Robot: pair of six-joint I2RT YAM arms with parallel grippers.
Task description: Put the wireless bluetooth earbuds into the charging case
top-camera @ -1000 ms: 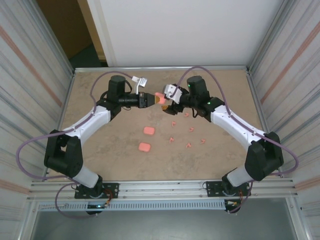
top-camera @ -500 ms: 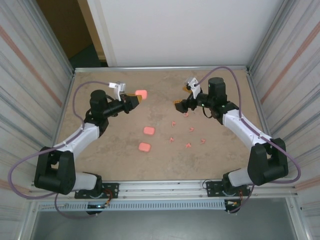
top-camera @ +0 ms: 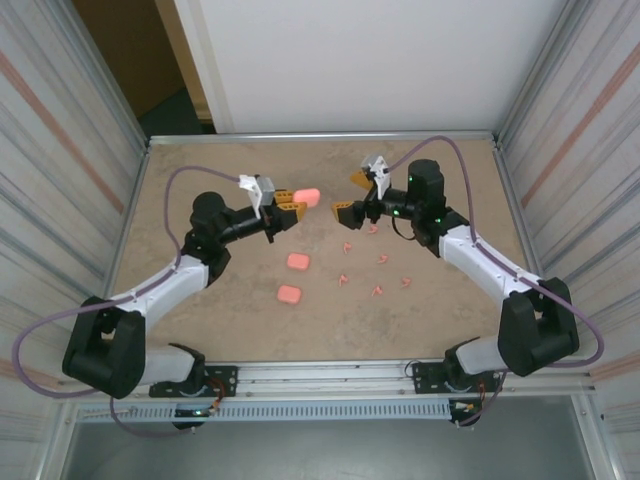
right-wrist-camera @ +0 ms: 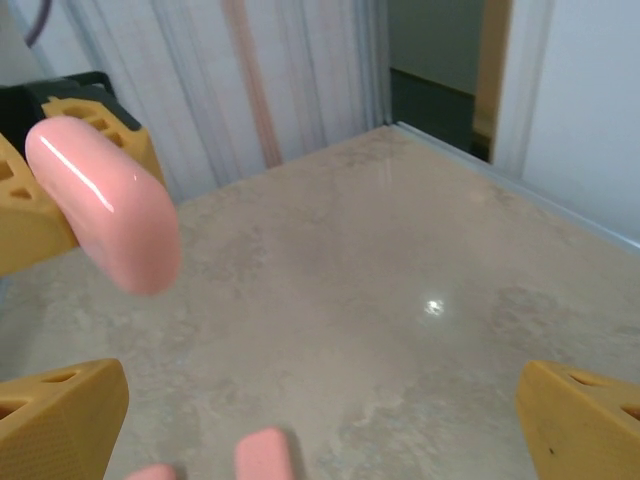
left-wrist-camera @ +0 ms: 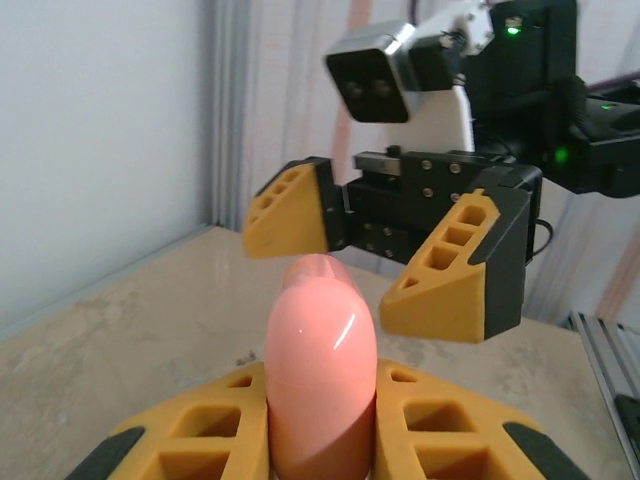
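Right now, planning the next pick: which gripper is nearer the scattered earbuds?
Right. The right gripper hangs open just beyond the earbuds' far edge; the left gripper, shut on a pink case, sits farther left.

three pink cases (top-camera: 297, 261) (one of them raised) and six tiny salmon-pink earbuds (top-camera: 377, 291), by my count.

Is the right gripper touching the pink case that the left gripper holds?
Apart. The top view shows bare table between the open right gripper and the pink case.
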